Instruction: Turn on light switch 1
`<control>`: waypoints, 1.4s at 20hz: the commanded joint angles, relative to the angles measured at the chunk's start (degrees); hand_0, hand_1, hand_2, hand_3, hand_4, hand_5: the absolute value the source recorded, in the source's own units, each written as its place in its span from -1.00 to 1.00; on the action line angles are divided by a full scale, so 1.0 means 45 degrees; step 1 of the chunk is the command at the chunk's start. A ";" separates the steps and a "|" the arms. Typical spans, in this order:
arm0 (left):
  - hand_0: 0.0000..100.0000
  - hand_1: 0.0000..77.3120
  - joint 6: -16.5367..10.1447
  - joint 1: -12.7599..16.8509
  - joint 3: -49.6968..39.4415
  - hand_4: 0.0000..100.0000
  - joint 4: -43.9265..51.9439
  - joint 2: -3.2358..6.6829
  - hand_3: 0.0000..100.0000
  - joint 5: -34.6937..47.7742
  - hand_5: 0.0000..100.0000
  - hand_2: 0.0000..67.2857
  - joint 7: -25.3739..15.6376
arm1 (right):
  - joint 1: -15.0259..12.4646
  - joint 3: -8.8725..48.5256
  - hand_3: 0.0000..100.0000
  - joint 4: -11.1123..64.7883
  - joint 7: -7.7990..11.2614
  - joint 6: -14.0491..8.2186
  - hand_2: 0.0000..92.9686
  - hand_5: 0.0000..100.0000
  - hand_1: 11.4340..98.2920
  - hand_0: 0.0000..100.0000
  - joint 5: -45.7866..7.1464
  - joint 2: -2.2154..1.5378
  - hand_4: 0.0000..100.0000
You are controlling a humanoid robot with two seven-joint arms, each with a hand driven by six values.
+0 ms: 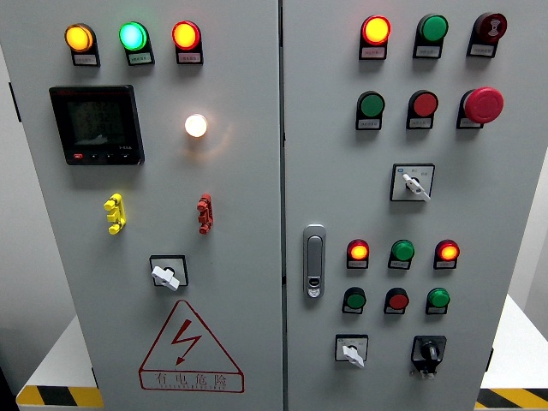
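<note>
Before you, a grey cabinet [248, 342] is filling the view, split into two doors; on the left door an amber lamp [79, 38], a green lamp [133, 36] and a red lamp [186, 35] are glowing along the top; below them a meter [96, 124] is sitting beside a white lamp [196, 125] that is shining; a rotary switch [166, 274] is sitting lower, just above the warning triangle [190, 347]; neither hand is showing, so you cannot tell their state; which switch is number 1 is not showing either.
</note>
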 commanded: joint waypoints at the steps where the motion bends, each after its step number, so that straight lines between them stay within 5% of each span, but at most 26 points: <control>1: -1.00 -0.67 -0.0032 0.0072 0.1746 0.58 0.1873 0.0589 0.32 -0.1259 0.26 -0.01 -0.0998 | 0.0003 -0.0006 -0.60 0.0000 0.0004 -0.0011 -1.00 -0.79 -0.82 -1.00 0.0000 -0.0017 -0.61; 3: -1.00 -0.73 -0.0012 -0.0045 0.3094 0.49 0.3436 0.0824 0.18 -0.1906 0.26 -0.06 -0.1857 | 0.0003 -0.0006 -0.60 0.0000 0.0004 -0.0011 -1.00 -0.79 -0.81 -1.00 0.0000 0.0003 -0.61; 8: -1.00 -0.89 -0.0459 -0.0571 0.5713 0.39 0.8023 0.0669 -0.09 -0.4400 0.23 -0.12 -0.3031 | 0.0003 -0.0006 -0.60 0.0000 0.0004 0.0009 -1.00 -0.79 -0.81 -1.00 0.0000 0.0003 -0.61; 14: -1.00 -0.97 -0.3755 -0.1120 1.0240 0.20 1.3552 -0.0091 -0.31 -0.9010 0.12 -0.18 -0.3189 | 0.0003 -0.0006 -0.60 0.0000 0.0004 0.0009 -1.00 -0.79 -0.81 -1.00 0.0000 0.0003 -0.61; 16: -1.00 -0.95 -0.4773 -0.1062 1.1822 -0.02 1.4590 -0.0520 -0.52 -0.9834 -0.06 -0.24 -0.3072 | 0.0003 -0.0006 -0.60 0.0000 0.0004 0.0009 -1.00 -0.79 -0.82 -1.00 0.0000 0.0003 -0.61; 18: -1.00 -0.98 -0.5303 -0.0809 1.2861 -0.25 1.4887 -0.0678 -0.69 -1.0266 -0.21 -0.36 -0.2490 | 0.0003 0.0013 -0.60 0.0000 0.0004 0.0009 -1.00 -0.79 -0.81 -1.00 0.0000 0.0003 -0.61; 21: -1.00 -1.00 -0.5364 -0.0612 1.2944 -0.73 1.4888 -0.0679 -0.90 -1.0345 -0.57 -0.61 -0.0518 | 0.0003 -0.0006 -0.60 0.0000 0.0004 0.0009 -1.00 -0.79 -0.81 -1.00 0.0000 0.0003 -0.61; 23: -1.00 -1.00 -0.5344 -0.0593 1.2944 -0.89 1.4908 -0.0659 -0.97 -1.0345 -0.70 -0.76 -0.0182 | 0.0003 -0.0006 -0.60 0.0000 0.0004 0.0009 -1.00 -0.79 -0.81 -1.00 0.0000 -0.0016 -0.61; 28: -1.00 -1.00 -0.5168 -0.0632 1.3002 -1.00 1.4947 -0.0601 -1.00 -1.0326 -0.88 -0.89 0.0365 | 0.0003 -0.0006 -0.60 0.0000 0.0004 -0.0011 -1.00 -0.79 -0.80 -1.00 0.0000 0.0003 -0.61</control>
